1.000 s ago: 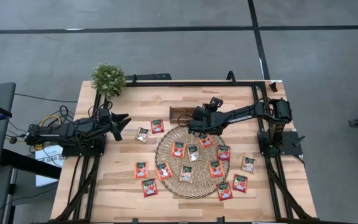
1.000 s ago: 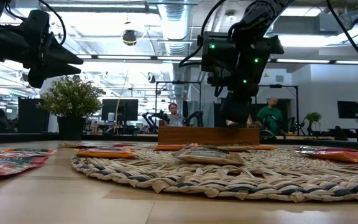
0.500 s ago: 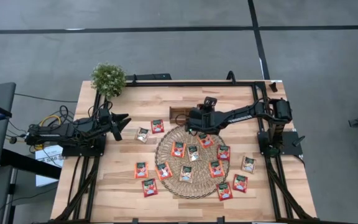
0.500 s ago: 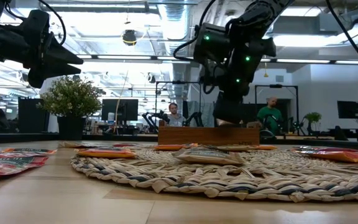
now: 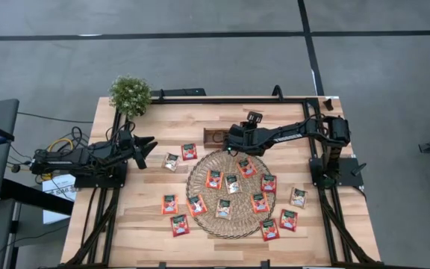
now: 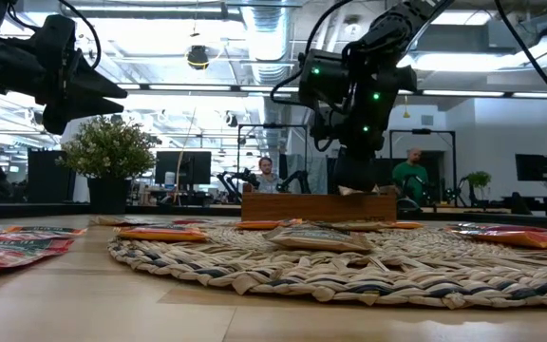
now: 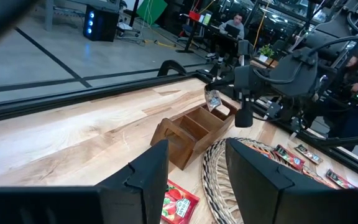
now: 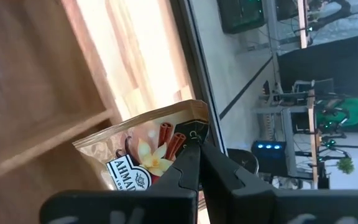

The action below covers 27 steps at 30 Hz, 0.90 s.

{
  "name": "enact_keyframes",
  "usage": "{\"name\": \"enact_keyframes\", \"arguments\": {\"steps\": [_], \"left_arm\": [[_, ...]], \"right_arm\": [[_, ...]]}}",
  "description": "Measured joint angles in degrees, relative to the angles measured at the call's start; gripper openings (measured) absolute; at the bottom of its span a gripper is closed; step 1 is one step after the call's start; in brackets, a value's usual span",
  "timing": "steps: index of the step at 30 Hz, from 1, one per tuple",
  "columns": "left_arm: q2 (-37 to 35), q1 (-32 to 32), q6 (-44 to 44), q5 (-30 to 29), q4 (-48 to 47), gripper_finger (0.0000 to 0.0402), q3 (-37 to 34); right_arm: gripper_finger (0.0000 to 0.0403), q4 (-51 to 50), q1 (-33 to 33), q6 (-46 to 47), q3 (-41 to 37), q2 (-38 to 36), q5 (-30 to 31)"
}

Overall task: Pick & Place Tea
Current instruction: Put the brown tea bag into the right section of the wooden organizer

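Note:
A silvery-white tea sachet [image 8: 148,146] with a dark label sits in my shut right gripper [image 8: 199,149], which hangs over the small wooden tray [image 5: 215,136] at the mat's far edge. The left wrist view shows that sachet [image 7: 213,99] just above the tray [image 7: 191,127]. Several red-orange sachets [image 5: 232,183] lie flat on the round woven mat [image 5: 237,226]. More sachets [image 5: 179,224] lie on the bare wood around it. My left gripper [image 5: 149,149] waits open near the table's left side. My right gripper pinches the silvery-white sachet between its two fingertips [image 8: 191,163], near one edge of the sachet [image 8: 194,127]. The fingers come from above, pointing more sideways than down. The sachet hangs below them over the tray; I cannot tell whether its lower end touches the tray.
A small potted plant [image 5: 131,95] stands at the table's far left corner. Two sachets [image 5: 189,152] lie between my left gripper and the mat. Others [image 5: 298,197] lie on the mat's right side. Bare wood lies along the near and far edges.
My right gripper, shut on the sachet, has barely moved and still stands over the wooden tray. Its wrist has turned a little. The left arm has kept still.

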Motion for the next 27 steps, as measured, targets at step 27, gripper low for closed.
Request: {"name": "enact_keyframes", "arguments": {"steps": [27], "left_arm": [[0.00,-0.01,0.11,-0.01,0.00,0.0151,0.02]], "right_arm": [[0.0000,1.93,-1.62,-1.43,0.00,0.00,-4.74]]}}
